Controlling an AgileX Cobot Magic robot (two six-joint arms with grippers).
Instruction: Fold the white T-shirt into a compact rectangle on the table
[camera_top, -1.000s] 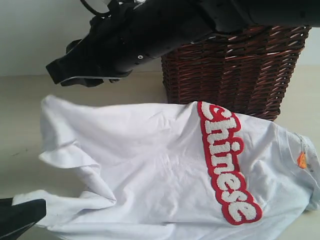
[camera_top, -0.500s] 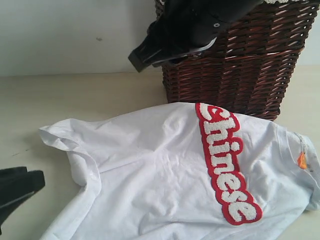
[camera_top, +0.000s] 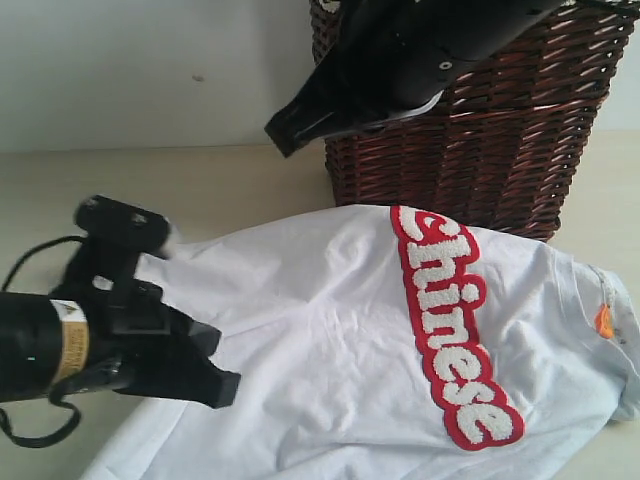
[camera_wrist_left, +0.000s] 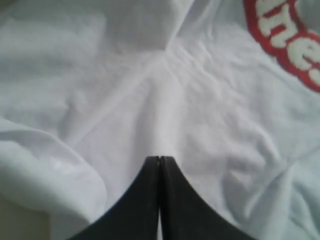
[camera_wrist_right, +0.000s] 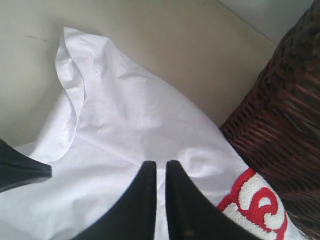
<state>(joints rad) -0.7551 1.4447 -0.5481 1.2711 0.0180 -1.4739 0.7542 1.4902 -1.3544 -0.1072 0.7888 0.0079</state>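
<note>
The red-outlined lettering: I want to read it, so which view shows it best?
The exterior view: the lettering runs whole across the white T-shirt. The left wrist view catches only a few letters at the frame's corner, and the right wrist view only its first letters beside the basket.

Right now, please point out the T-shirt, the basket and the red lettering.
T-shirt (camera_top: 320, 340), exterior view, plain white cloth in its middle.
Basket (camera_top: 470, 160), exterior view, woven front wall.
Red lettering (camera_top: 450, 330), exterior view, middle of the word.
</note>
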